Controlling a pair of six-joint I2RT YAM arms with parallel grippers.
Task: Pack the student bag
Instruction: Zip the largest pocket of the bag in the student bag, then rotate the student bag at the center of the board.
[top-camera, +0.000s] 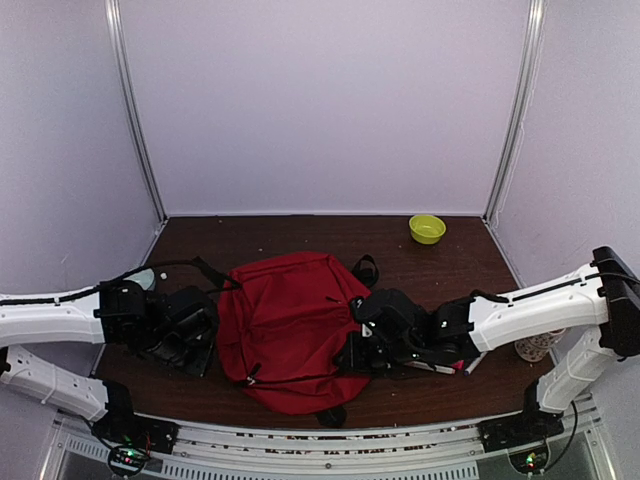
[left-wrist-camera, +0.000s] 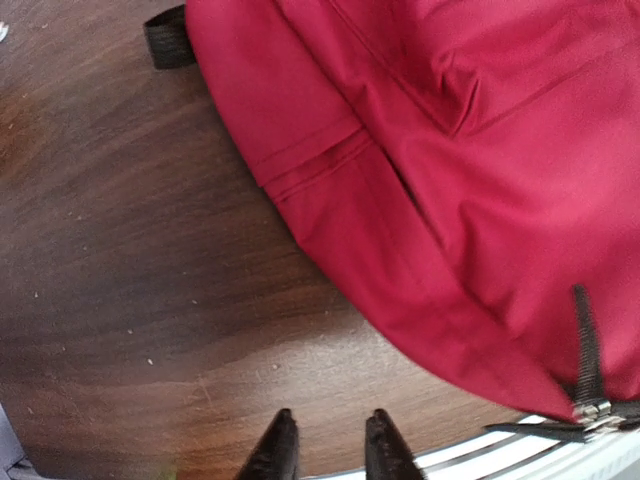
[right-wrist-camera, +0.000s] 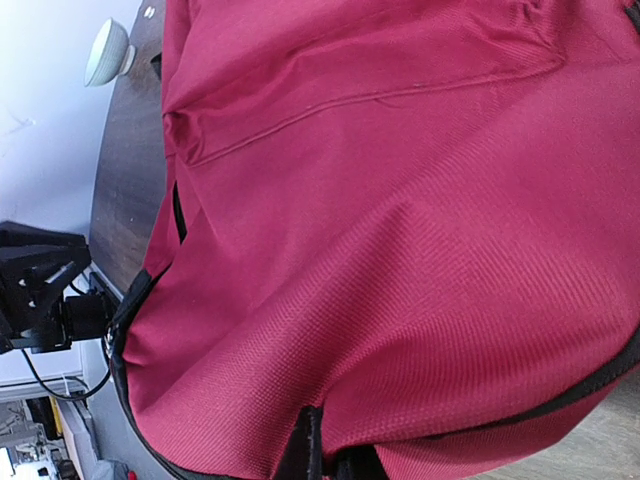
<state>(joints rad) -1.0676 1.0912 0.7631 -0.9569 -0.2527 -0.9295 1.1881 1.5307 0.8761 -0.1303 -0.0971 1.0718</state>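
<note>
The student bag (top-camera: 290, 325) is a dark-red backpack lying flat in the middle of the wooden table. It also shows in the left wrist view (left-wrist-camera: 470, 170) and fills the right wrist view (right-wrist-camera: 400, 220). My left gripper (top-camera: 197, 338) is just left of the bag; in its wrist view it is open and empty (left-wrist-camera: 330, 445) over bare wood, apart from the bag's edge. My right gripper (top-camera: 362, 348) is at the bag's right edge, and in its wrist view it is shut (right-wrist-camera: 330, 460) on a fold of the red fabric. A black zipper (left-wrist-camera: 588, 350) runs along the bag's near corner.
A yellow-green bowl (top-camera: 427, 228) stands at the back right. A patterned cup (top-camera: 535, 347) stands behind the right arm. A pale bowl (top-camera: 143, 278) sits at the left, also in the right wrist view (right-wrist-camera: 105, 50). A black strap (left-wrist-camera: 168, 38) sticks out from the bag.
</note>
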